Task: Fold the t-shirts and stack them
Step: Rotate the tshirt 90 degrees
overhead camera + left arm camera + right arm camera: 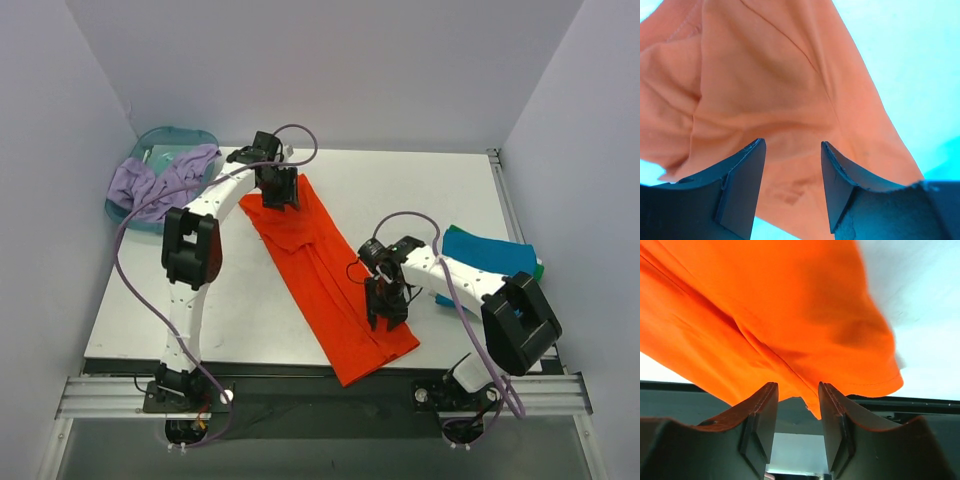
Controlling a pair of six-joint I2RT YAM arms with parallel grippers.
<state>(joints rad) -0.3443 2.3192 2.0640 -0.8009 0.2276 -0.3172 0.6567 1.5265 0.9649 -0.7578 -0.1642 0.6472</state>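
The bright orange-red t-shirt lies as a long strip running diagonally from the far middle of the table to its near edge. My left gripper hovers over the strip's far end. In the left wrist view its jaws stand open, with wrinkled orange cloth beneath and nothing pinched. My right gripper is at the strip's near right end. Its jaws are apart, and a corner of the orange cloth hangs down between them without being clamped. A folded teal-blue t-shirt rests on a green one at the right.
A translucent teal basin sits at the far left corner with a lavender cloth draped over its rim. The orange strip's near end overhangs the table's front edge, above the metal rail.
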